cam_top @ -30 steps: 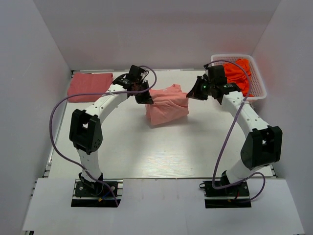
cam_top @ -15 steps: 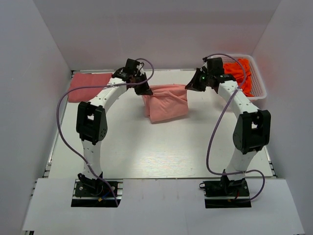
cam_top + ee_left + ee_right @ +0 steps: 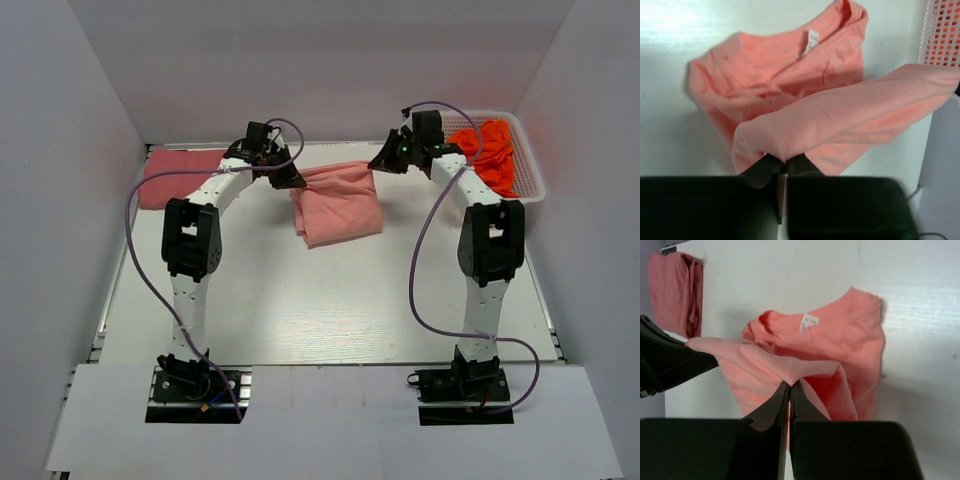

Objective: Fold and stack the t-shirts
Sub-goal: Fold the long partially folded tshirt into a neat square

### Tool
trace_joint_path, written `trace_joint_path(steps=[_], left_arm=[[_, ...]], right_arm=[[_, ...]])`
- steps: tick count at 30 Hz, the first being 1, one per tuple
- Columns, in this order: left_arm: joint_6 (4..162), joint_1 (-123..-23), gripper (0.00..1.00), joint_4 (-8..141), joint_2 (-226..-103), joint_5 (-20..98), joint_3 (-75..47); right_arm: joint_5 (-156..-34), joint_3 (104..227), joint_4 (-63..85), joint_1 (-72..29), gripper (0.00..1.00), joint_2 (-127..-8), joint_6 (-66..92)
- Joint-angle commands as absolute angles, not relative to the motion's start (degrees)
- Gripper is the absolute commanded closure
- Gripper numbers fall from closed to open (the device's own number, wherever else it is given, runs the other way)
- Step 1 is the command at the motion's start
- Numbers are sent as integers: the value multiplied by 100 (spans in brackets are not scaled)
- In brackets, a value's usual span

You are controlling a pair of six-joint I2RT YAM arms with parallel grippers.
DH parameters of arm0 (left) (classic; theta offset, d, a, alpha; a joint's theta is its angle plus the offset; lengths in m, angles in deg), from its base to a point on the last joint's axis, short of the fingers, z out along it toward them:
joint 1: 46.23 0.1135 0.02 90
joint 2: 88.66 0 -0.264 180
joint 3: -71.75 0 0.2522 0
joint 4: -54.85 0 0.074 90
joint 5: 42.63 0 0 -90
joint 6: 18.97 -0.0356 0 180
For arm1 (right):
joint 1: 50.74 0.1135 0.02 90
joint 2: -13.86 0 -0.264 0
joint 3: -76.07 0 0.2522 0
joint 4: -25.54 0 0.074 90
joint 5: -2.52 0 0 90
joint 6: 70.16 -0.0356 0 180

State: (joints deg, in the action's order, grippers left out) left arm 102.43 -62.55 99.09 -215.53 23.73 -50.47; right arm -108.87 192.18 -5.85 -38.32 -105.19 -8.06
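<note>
While a fold needs a straight, taut edge, the left jaws and the right jaws are each pinched shut on an end of one edge of the salmon-pink t-shirt (image 3: 340, 205), holding it stretched in the air between them. Its remaining cloth trails onto the tabletop (image 3: 330, 300), neck label (image 3: 812, 41) facing up, left of the white basket (image 3: 528, 196) of orange garments (image 3: 488, 150). Much farther left of the basket lies the folded rose-red t-shirt (image 3: 180, 178), probably the base of the stack.
</note>
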Motion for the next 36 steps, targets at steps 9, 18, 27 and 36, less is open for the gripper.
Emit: trace_joint_path(steps=[9,18,27,36], left_arm=[[10434,-5827,0,9745,-22130,2109,-6304],[10161,-6214,4,9506,-21698,2264,-5476],[10328,-6328,77,9122,-21787,2445,-5345],[10452,-6328,100,8970,-21663,2697,-5292]], right_arm=[[-11579,20930,360,-3949,10,-11746,-925],[-12025,18698,826,-3817,10,-10384,-679],[-12527,18344,1036,-3633,10,-10699,-731],[-12651,17500,1678,-3650,10,-10796,-1048]])
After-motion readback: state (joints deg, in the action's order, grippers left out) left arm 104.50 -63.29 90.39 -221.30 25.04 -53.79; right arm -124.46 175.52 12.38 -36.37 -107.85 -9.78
